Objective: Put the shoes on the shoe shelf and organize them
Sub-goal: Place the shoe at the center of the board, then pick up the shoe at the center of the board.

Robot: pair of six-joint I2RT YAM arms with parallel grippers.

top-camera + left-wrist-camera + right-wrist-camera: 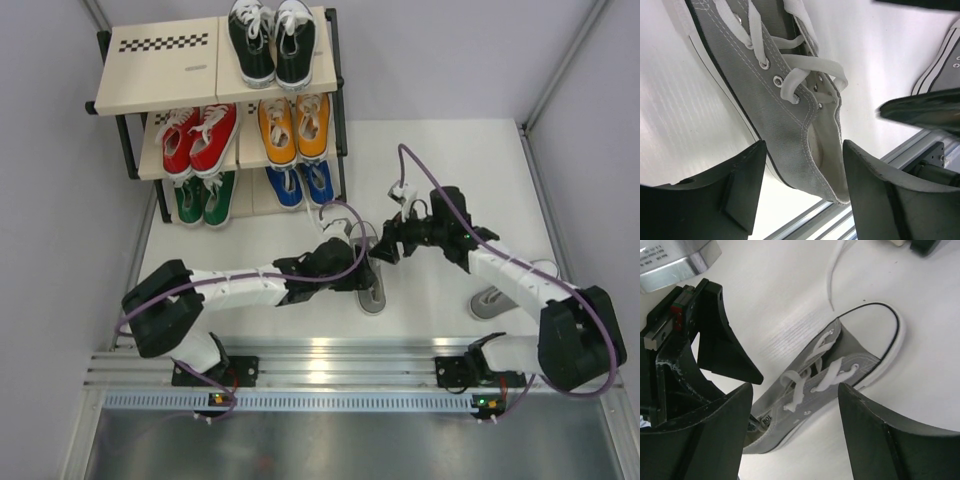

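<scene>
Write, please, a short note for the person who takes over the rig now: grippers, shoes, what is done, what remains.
Left gripper: open, fingers either side of the first grey shoe, at its heel.
Right gripper: open over that shoe, empty.
Other: second grey shoe on the table beside the right arm.
Done: on the shoe shelf, black pair top, red pair and orange pair middle, green pair and blue pair bottom.
Left: shelve both grey shoes.

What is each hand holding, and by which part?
Nothing. The open left hand straddles the heel of the grey shoe; the right hand hangs open above it.
</scene>
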